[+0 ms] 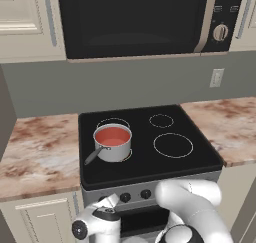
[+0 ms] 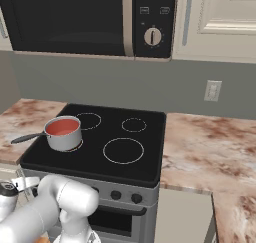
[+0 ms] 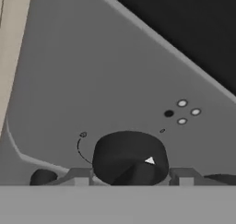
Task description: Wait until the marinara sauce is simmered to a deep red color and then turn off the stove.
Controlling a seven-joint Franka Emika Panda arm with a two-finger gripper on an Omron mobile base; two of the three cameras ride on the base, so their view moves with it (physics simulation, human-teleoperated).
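Observation:
The marinara sauce (image 1: 112, 135) (image 2: 62, 127) is a flat salmon-red patch inside a steel saucepan (image 1: 116, 151) on the front left burner of the stove (image 1: 150, 159) (image 2: 140, 162). The pan's grey handle points to the front left. My gripper (image 3: 132, 174) is down at the left end of the stove's silver front panel. In the hand view a black round knob (image 3: 129, 156) sits between its two fingertips (image 3: 80, 176), which press on the knob's two sides. The white mark on the knob points to the upper right of that view.
Two more black knobs (image 1: 135, 195) (image 2: 126, 197) show on the panel to the right of my hand. A large black microwave (image 1: 135, 19) hangs above the stove. Marbled counters (image 1: 40, 152) (image 2: 205, 147) flank it, and cabinet doors stand below.

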